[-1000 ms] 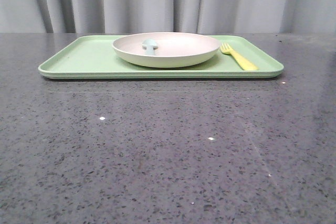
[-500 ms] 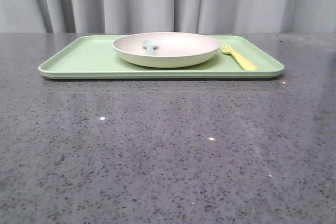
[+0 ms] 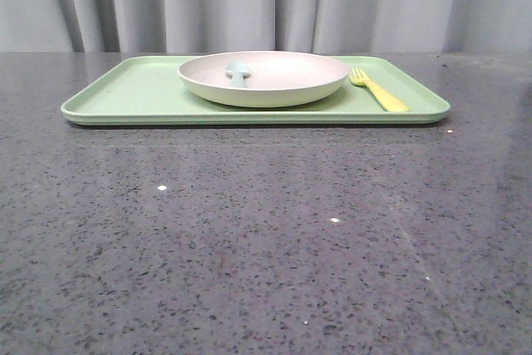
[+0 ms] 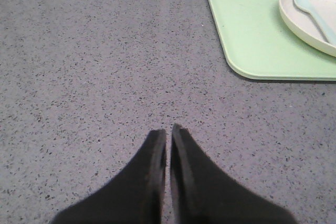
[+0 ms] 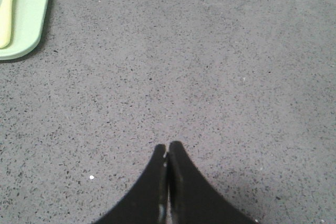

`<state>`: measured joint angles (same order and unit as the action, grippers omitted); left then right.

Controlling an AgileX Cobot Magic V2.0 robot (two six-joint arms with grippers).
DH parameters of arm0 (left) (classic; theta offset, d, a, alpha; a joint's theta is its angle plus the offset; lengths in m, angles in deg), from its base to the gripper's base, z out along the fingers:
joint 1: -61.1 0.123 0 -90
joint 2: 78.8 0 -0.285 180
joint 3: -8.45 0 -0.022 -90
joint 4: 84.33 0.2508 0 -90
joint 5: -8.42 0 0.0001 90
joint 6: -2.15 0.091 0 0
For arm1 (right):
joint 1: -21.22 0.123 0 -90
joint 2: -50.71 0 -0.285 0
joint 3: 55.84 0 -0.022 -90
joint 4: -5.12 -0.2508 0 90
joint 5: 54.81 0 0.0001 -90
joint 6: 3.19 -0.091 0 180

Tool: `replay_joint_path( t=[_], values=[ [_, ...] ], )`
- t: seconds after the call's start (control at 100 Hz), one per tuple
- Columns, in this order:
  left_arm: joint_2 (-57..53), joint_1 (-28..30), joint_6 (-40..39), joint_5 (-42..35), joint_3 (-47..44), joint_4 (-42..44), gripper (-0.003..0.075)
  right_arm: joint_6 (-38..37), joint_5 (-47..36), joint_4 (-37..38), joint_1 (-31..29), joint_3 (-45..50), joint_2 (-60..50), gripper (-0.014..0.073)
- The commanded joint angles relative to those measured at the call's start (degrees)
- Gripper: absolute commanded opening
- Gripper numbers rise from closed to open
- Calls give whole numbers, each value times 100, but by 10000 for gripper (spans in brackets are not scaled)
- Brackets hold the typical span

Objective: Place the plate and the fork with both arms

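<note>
Front view: I see the plate (image 3: 263, 77), shallow, round, pale pinkish-cream with a raised rim, sitting on the light green tray (image 3: 125, 93), roughly mid-tray. A pale blue-green spoon (image 3: 238, 72) lies inside the plate. The fork (image 3: 378, 90), bright yellow plastic with short tines and a flat handle, lies flat on the tray just to the right of the plate, tines pointing away from me, not touching the plate as far as I can tell. Tray sits on the grey speckled table (image 3: 266, 239), curtain (image 3: 266, 2) behind.

Neither arm shows in the front view. Left wrist view: left gripper (image 4: 168, 132) has its black fingers pressed nearly together, only a thin slit between them, holding nothing, over bare table and well apart from the tray corner. Right wrist view: right gripper (image 5: 167, 149) likewise closed tip to tip, empty, over bare table, with the fork and tray edge off at the far corner.

Versus the earlier front frames: I see no change. Plate, spoon, fork and tray are in the same spots.
</note>
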<state>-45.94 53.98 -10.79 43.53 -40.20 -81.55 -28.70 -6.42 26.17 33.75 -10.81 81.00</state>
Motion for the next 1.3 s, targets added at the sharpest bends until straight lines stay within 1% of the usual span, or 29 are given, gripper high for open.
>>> replay_joint_path(
  t=[0.0,0.72,0.75,0.84,0.92,1.08,1.16,1.29],
  values=[
    [32,-1,-53,-455,174,-39,-20,60,-393,153,-27,-132,35,-120],
    [32,-1,-53,-455,174,-39,-20,60,-393,153,-27,-132,35,-120],
    [32,-1,-53,-494,174,80,-20,60,-393,153,-27,-132,35,-120],
    [-3,-1,-53,-959,152,518,-20,60,-393,153,-27,-132,35,-120],
    [-100,-1,-53,-1658,-22,761,-20,60,-388,153,-27,-132,35,-120],
    [-613,-1,-53,-3107,-868,851,-20,60,-388,153,-27,-132,35,-120],
    [-993,-1,-53,-3510,-1420,840,-20,60,-388,153,-27,-132,35,-120],
    [-1760,-1,-53,-3722,-2111,813,-20,60,-388,153,-27,-132,35,-120]
  ],
)
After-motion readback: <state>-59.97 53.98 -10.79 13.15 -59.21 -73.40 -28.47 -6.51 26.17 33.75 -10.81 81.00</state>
